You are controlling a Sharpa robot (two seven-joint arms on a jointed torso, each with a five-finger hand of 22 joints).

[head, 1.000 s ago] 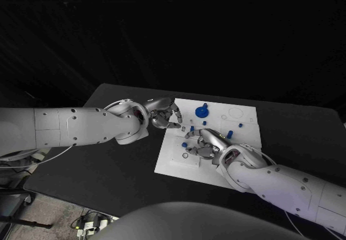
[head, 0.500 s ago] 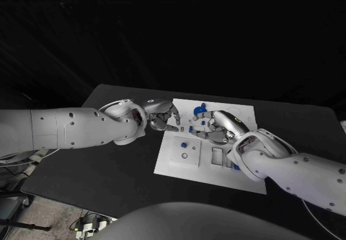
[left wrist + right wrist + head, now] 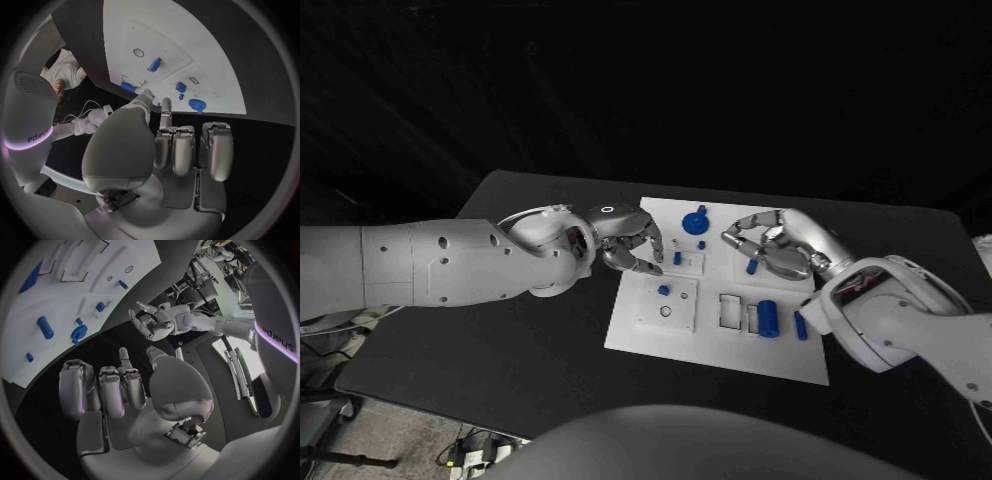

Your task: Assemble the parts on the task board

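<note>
Lying mid-table, white task board (image 3: pixel 678 340) with blue parts scattered on it: round knobbed part (image 3: pixel 697 222) at far edge, small peg (image 3: pixel 664 290) on near-left block, two cylinders (image 3: pixel 769 318) near right. Left hand (image 3: pixel 626 246) poised over board's left edge, fingers apart, nothing held. Right hand (image 3: pixel 776 243) curled above a blue peg (image 3: pixel 751 266) at far right, nothing visibly pinched. Likely risk: fingers descending off-centre, tipping or knocking the peg; hands crowding and colliding over the far edge.

"sharpa" on the right arm (image 3: pixel 278 337)
</note>
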